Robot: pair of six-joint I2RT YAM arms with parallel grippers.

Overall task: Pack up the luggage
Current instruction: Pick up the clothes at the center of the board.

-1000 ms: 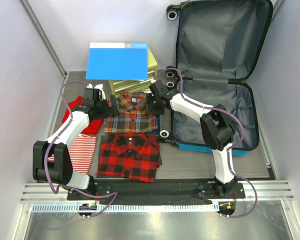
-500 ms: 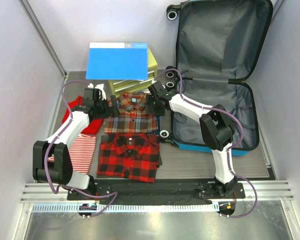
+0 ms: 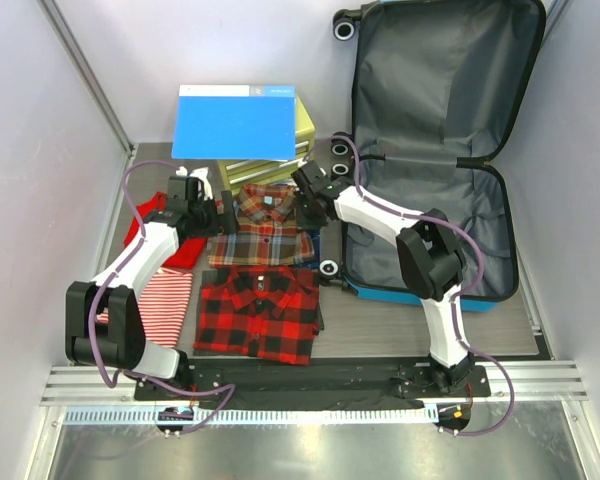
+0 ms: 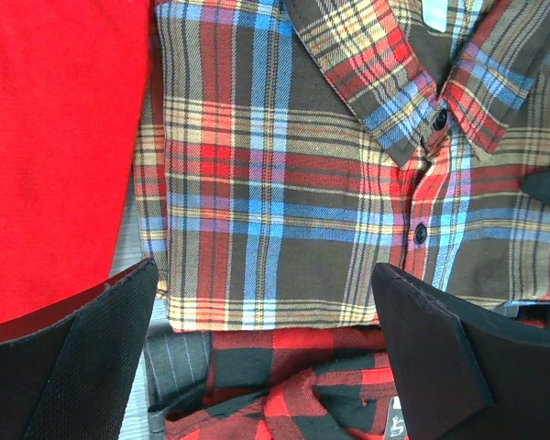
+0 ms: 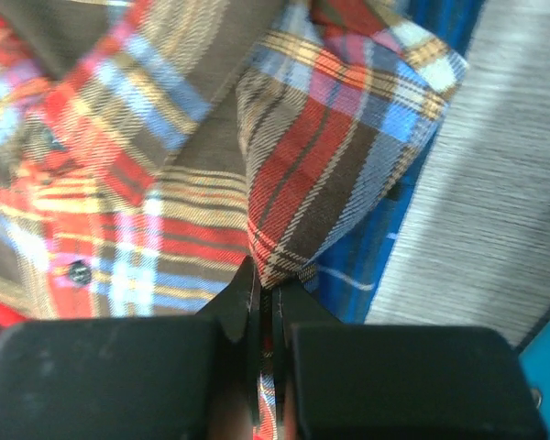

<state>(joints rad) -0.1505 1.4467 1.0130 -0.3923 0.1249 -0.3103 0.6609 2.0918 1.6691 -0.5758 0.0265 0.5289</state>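
Note:
The luggage [image 3: 430,225] lies open at the right, its grey-lined lid [image 3: 445,80] raised at the back and nothing in it. A folded brown plaid shirt [image 3: 265,228] lies left of it. My right gripper [image 3: 306,198] is shut on that shirt's right edge, and the right wrist view shows a fold of plaid shirt [image 5: 330,137] pinched between the jaws of the right gripper [image 5: 266,284]. My left gripper [image 3: 216,215] hovers open over the shirt's left edge. In the left wrist view the plaid shirt [image 4: 293,183] shows above the left gripper [image 4: 266,321], and its fingers [image 4: 82,357] stand wide apart.
A red-and-black check shirt [image 3: 260,312] lies in front of the plaid one. A red garment [image 3: 140,228] and a red-and-white striped one [image 3: 168,295] lie at the left. A blue folder [image 3: 235,122] rests on a yellow-green drawer box [image 3: 307,125] behind. Blue striped cloth [image 5: 371,261] lies under the plaid shirt.
My right gripper has closed on the plaid shirt's right edge and shifted slightly to the left. The left arm has stayed still and open.

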